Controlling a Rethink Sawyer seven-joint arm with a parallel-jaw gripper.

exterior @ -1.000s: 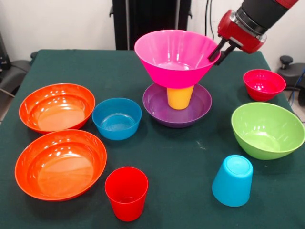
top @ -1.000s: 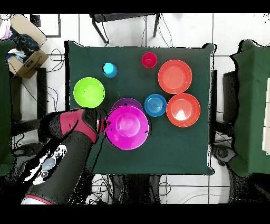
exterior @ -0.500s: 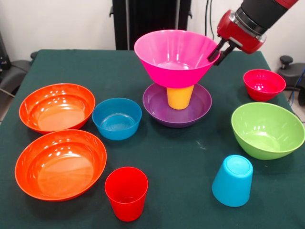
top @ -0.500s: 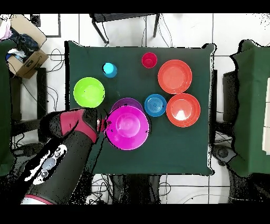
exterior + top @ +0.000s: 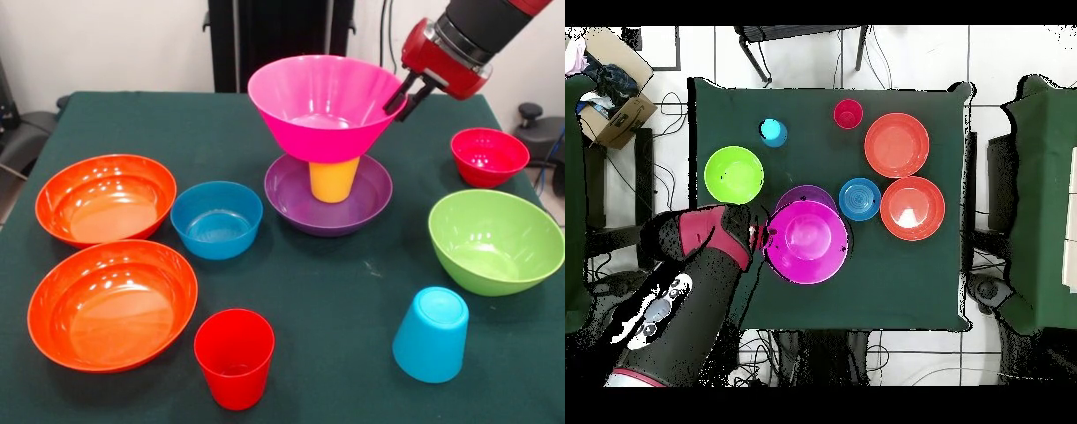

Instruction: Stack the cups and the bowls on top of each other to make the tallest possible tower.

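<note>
While the end effector (image 5: 399, 97) pinches its rim, the magenta bowl (image 5: 322, 106) sits atop the yellow cup (image 5: 333, 179).

Hidden and cut-off parts around the raised magenta bowl

In the front view the magenta bowl (image 5: 325, 104) covers the yellow cup's (image 5: 334, 179) upper part and the purple bowl's (image 5: 328, 196) far rim, so whether bowl and cup touch cannot be told. The gripper (image 5: 403, 94) meets the magenta rim at its right side; its fingertips clamp the rim. The arm (image 5: 477, 31) is cut off by the top edge. Overhead, the magenta bowl hides the yellow cup wholly and most of the purple bowl (image 5: 803, 191).
</note>
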